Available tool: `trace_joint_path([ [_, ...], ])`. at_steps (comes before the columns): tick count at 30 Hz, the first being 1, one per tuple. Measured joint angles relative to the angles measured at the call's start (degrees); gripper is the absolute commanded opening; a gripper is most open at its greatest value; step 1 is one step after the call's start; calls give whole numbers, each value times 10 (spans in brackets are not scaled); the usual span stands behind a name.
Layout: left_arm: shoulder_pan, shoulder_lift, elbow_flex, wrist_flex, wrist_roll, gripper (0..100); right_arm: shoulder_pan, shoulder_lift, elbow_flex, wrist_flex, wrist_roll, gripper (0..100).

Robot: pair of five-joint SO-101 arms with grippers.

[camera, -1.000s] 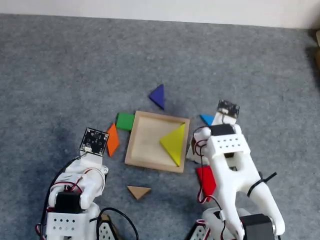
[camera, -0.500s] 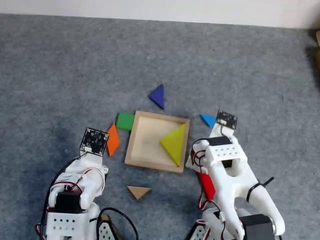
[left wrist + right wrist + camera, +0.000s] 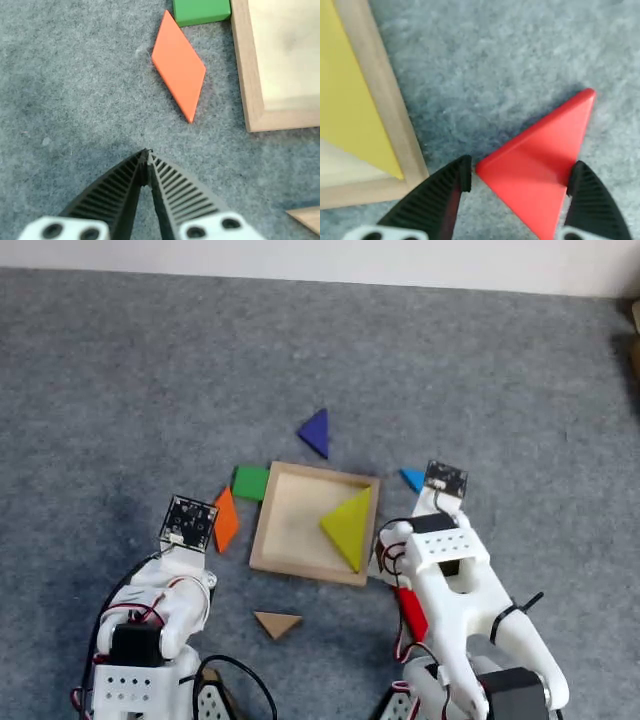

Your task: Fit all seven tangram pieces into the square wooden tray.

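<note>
1. Right wrist view: right hand has its fingers wide apart, straddling the red triangle, which lies flat on the grey surface. Contact unclear, nothing clamped.
2. Red triangle lies just beside a corner of the tray; yellow triangle lies inside the tray.
3. Left hand: fingers pressed together, empty, over the surface near the orange parallelogram.
4. Green square lies just beside the tray's outer edge. The dark blue triangle, light blue triangle and wooden triangle lie outside the tray.
</note>
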Motion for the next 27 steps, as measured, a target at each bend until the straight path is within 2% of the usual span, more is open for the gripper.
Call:
trace_joint_path([
  [14,0,0,0,0,0,6,-6,0,21,-4,0,278],
  [20,0,0,0,0,0,6,-3,0,21,0,0,159],
  [27,0,0,0,0,0,6,26,-1,21,3,68,149],
])
